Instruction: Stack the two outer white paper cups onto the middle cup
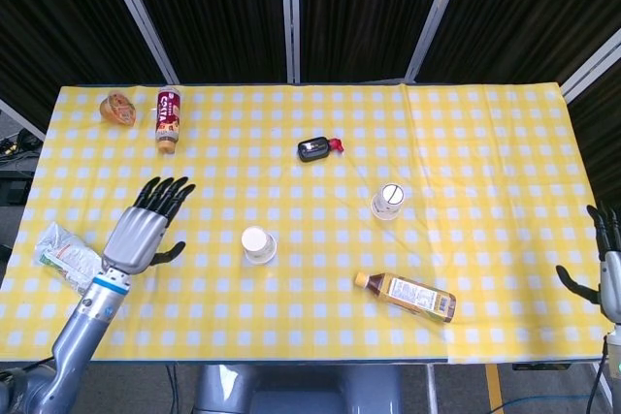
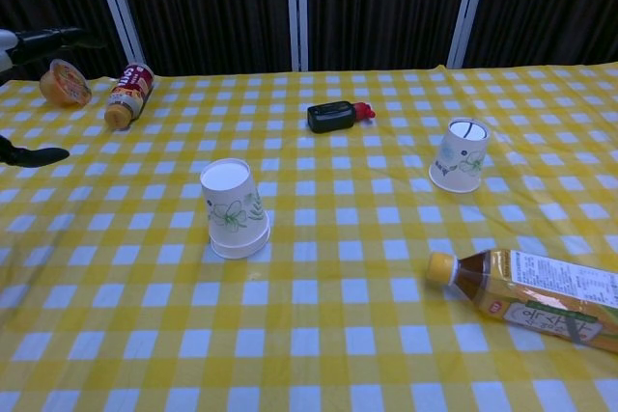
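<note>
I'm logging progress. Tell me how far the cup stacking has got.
Done, apparently: the left cup sits nested upside down on the middle stack, which now stands alone. In hand: nothing; the left hand is open and clear of the stack, and the right hand is open at the table's edge. Left: the right cup stands apart, unstacked.
</note>
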Robot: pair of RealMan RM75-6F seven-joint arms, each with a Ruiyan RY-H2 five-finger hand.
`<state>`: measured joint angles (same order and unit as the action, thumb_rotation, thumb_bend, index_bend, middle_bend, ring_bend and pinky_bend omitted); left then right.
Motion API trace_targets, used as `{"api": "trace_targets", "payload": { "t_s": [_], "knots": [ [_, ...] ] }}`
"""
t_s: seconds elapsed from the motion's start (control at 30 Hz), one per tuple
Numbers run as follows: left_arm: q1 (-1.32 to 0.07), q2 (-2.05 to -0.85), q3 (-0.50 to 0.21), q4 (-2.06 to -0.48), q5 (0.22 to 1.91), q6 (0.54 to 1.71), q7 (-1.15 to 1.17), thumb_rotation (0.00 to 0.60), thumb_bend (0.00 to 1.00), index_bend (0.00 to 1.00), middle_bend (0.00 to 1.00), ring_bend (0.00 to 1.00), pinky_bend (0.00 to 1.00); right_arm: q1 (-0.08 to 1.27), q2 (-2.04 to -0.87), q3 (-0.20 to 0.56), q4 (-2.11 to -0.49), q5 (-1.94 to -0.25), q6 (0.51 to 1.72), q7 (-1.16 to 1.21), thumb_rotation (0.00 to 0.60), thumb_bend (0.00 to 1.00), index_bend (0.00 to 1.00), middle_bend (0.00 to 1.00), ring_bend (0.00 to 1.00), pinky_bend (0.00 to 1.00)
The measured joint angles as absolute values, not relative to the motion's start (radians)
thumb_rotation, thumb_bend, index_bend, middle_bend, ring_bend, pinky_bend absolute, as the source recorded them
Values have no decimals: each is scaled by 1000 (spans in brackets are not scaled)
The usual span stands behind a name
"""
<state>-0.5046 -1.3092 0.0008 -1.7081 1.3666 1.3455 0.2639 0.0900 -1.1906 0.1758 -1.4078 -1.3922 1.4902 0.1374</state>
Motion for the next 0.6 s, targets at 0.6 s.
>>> {"api": "trace_targets", "payload": {
  "t_s": [0.6],
  "knots": [
    [-397, -1230, -16, -1689, 1424, 1408, 116, 600, 283, 0, 0, 0, 0, 463, -1223, 295, -1514, -1248, 1039, -146, 600, 146, 221, 0, 0, 0]
  ]
}}
